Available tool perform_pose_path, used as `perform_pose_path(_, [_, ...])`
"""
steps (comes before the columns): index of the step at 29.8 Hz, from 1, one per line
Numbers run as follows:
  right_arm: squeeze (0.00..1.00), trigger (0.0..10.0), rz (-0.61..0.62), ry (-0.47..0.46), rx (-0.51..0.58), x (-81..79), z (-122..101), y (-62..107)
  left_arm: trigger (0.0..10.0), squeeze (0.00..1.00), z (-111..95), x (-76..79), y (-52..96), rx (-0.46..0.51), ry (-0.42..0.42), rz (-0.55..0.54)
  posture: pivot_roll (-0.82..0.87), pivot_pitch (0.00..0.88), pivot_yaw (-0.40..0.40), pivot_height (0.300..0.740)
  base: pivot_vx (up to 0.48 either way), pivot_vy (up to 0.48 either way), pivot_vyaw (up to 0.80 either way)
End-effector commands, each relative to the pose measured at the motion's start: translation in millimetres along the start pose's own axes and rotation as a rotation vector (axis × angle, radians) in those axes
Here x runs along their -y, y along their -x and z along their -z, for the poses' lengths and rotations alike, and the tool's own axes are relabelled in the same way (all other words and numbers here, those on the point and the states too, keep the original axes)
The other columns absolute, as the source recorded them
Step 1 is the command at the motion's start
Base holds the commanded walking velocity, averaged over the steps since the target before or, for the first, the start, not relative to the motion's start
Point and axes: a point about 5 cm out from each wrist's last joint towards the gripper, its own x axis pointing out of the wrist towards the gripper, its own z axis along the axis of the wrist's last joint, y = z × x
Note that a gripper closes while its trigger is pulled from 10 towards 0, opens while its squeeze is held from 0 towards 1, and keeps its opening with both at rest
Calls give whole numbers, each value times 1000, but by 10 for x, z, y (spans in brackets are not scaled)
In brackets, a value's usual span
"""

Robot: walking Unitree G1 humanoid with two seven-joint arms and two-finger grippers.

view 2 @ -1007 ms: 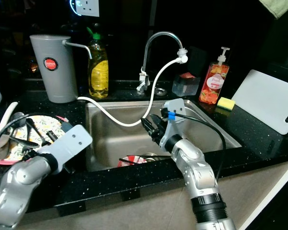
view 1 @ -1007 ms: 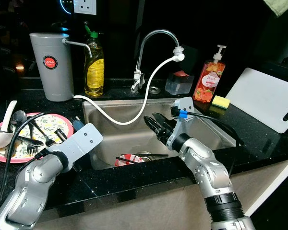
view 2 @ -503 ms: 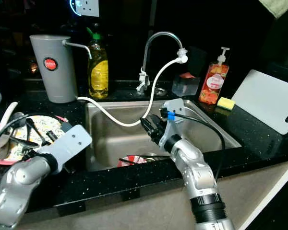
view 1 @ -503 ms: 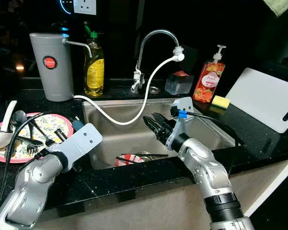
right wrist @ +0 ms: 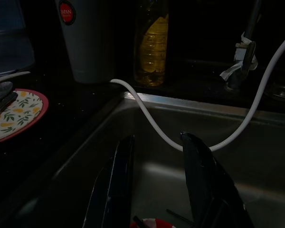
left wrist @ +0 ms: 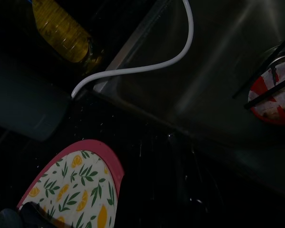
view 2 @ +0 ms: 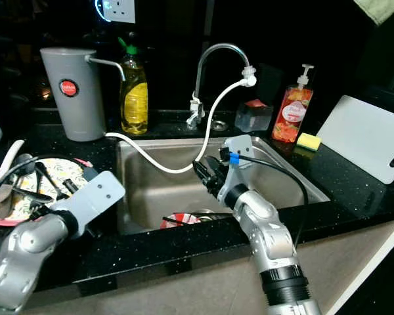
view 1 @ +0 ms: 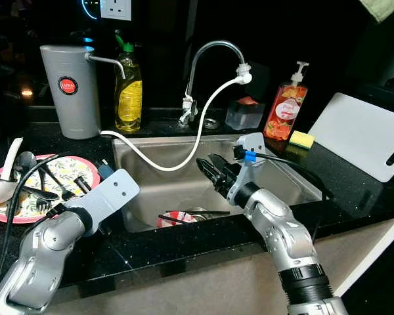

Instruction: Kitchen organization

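**Dishes waiting in the sink and on the plate**

We are judging the tidying to be at an early stage: nothing is being carried, and the dirty things are lying where they were left.

We are holding our right gripper (view 1: 209, 166) over the middle of the sink (view 1: 282, 172), above the basin, with its jaws standing moderately open and empty, as the right wrist view shows. Our left gripper (view 1: 92, 187) is hanging over the tabletop (view 1: 184, 239) just beside the sink's left edge; we cannot tell how its jaws are standing.

In the sink, near its front wall, a red-and-white dish (left wrist: 273, 97) is sitting with black chopsticks (view 1: 190, 214) lying across it. A white hose (view 1: 159, 165) is looping from the tap (view 1: 210, 56) down along the sink's back-left corner to the grey water jug (view 1: 69, 88).

On the tabletop's left edge, a pink-rimmed lemon plate (view 1: 79, 168) is holding spoons (view 1: 5, 177) and dark utensils. A cutting board (view 1: 364, 134) is leaning at the right end.

Both loads, we are reckoning, remain to be sorted.
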Motion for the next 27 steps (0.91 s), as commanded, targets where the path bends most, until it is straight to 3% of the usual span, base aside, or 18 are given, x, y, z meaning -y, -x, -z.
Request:
perform_pose_path(1, [0, 10000, 20, -2, 15, 40, -17, 22, 10000, 0, 78, 59, -8, -27, 14, 37, 103, 32, -107, 740, 0, 0, 0])
perform_pose_path(27, [0, 10000, 18, 3, 15, 51, -26, 31, 10000, 0, 81, 66, -5, -24, 13, 38, 97, 30, -110, 740, 0, 0, 0])
